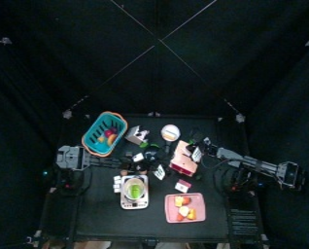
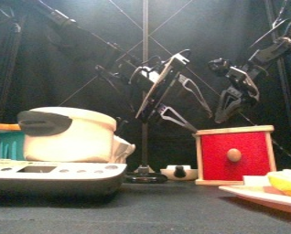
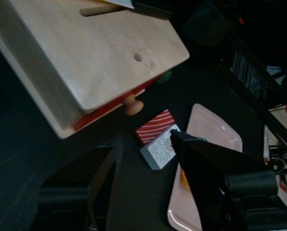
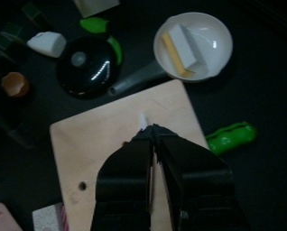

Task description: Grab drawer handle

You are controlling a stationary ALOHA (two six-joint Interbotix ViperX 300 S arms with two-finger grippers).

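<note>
A wide-open, empty left tool (image 3: 146,194) hangs in front of the tan-topped drawer (image 3: 92,59), whose round handle (image 3: 133,102) peeps out below the top's front edge, just ahead of the jaws. The right tool (image 4: 152,171), its jaws drawn nearly together and holding nothing, sits above the same tan panel from the other side.

The risk, as it looks now: the knob is small and tucked under the overhanging top, so a jaw coming down slightly off line could strike the wood and shove the drawer along the tabletop rather than close round the handle. With both arms around one small box, the left could also brush the right.

Beyond the left tool's tips lie a striped red block (image 3: 156,128) and a pink tray (image 3: 215,126). Ahead of the right tool stand a white bowl (image 4: 194,41), a black pot lid (image 4: 86,70) and a green piece (image 4: 230,137) beside the drawer.
</note>
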